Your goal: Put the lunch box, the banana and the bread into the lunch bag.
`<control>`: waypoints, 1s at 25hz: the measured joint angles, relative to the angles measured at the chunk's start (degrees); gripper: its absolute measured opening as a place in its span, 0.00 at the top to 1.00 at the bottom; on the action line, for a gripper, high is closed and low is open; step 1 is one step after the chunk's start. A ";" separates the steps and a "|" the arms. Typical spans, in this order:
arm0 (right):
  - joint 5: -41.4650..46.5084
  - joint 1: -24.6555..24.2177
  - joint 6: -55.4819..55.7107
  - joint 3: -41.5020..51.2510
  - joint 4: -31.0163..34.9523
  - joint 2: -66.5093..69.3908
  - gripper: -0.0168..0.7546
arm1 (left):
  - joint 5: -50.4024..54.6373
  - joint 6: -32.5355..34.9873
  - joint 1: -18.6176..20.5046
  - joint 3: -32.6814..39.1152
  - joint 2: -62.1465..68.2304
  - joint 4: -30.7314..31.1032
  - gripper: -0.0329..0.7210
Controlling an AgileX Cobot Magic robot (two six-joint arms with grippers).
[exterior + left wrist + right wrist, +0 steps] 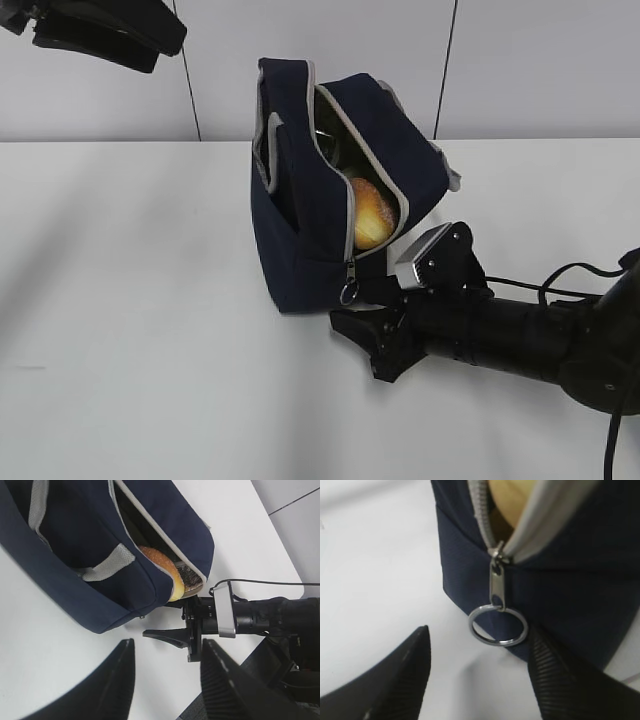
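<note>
The lunch bag point(310, 230) stands on the white table point(130, 330), leaning so that its unzipped mouth faces toward 4 o'clock in the exterior view. Through the gap between the grey zipper edges the bread point(371, 214) shows, golden-brown and lodged in the lower part of the opening; darker shapes lie deeper inside, too dim to tell apart. The zipper slider sits at the bottom end of the opening, and the ring pull point(497, 625) hangs from it against the navy fabric. The right tool point(365, 315) lies low at the bag's 5 o'clock corner, next to the ring; in the right wrist view its two black fingers point(395, 680) stand well apart on either side of the ring, at 7 and 5 o'clock of it, gripping nothing. The right-hand finger is just beside the bag's fabric, though whether it touches cannot be told. The left tool point(167, 680) hangs in the air at the 11 o'clock corner of the exterior view, well clear of the bag, its fingers partly spread with nothing between them. A grey strap handle point(107, 562) crosses the bag's side.
</note>
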 joint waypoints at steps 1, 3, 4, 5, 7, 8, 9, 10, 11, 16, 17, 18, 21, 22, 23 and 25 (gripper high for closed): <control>0.00 0.00 0.00 -0.11 0.00 0.00 0.35 | 0.00 0.00 0.00 0.00 0.00 0.00 0.55; 0.00 0.35 0.00 -0.54 0.00 0.04 0.35 | 0.00 0.00 0.00 0.00 0.00 0.00 0.55; 0.00 0.74 0.00 -0.97 0.00 0.04 0.35 | 0.00 0.00 0.00 0.00 0.00 0.00 0.55; 0.13 1.09 0.00 -1.59 0.00 0.04 0.35 | 0.00 0.00 0.00 0.00 0.00 0.00 0.55; 0.38 1.79 0.00 -2.44 0.11 0.13 0.35 | 0.00 0.00 0.00 0.00 0.00 0.00 0.55; 0.76 2.18 0.00 -2.89 0.23 0.13 0.35 | 0.00 0.00 0.00 0.00 0.00 0.00 0.55; 1.43 2.57 0.00 -3.30 0.23 0.13 0.36 | 0.00 0.00 0.00 0.00 0.00 0.00 0.55; 1.85 2.81 0.00 -3.55 0.34 0.13 0.37 | 0.00 0.00 0.00 0.00 0.00 0.00 0.55; 2.27 3.05 0.00 -3.64 0.58 0.13 0.39 | 0.00 0.00 0.00 0.00 0.00 0.00 0.55; 4.56 3.28 0.00 -3.79 1.11 0.13 0.52 | 0.00 0.00 0.00 0.00 0.00 0.00 0.55; 4.78 3.28 0.00 -3.79 1.11 0.13 0.54 | 0.00 0.00 0.00 0.00 0.00 0.00 0.55; 5.07 3.28 0.00 -3.79 1.11 0.13 0.55 | 0.00 0.00 0.00 0.00 0.00 0.04 0.55; 6.00 3.28 0.00 -3.79 1.68 0.13 0.57 | 0.00 0.00 0.00 0.00 0.00 0.13 0.55; 6.63 3.28 0.00 -3.79 1.94 0.13 0.58 | 0.00 0.00 0.00 0.00 0.00 0.13 0.55; 7.02 3.28 0.00 -3.79 2.19 0.13 0.59 | 0.00 0.00 0.00 0.00 0.00 0.13 0.55; 7.22 3.28 0.00 -3.79 2.42 0.13 0.63 | 0.00 0.00 0.00 0.00 0.00 0.13 0.55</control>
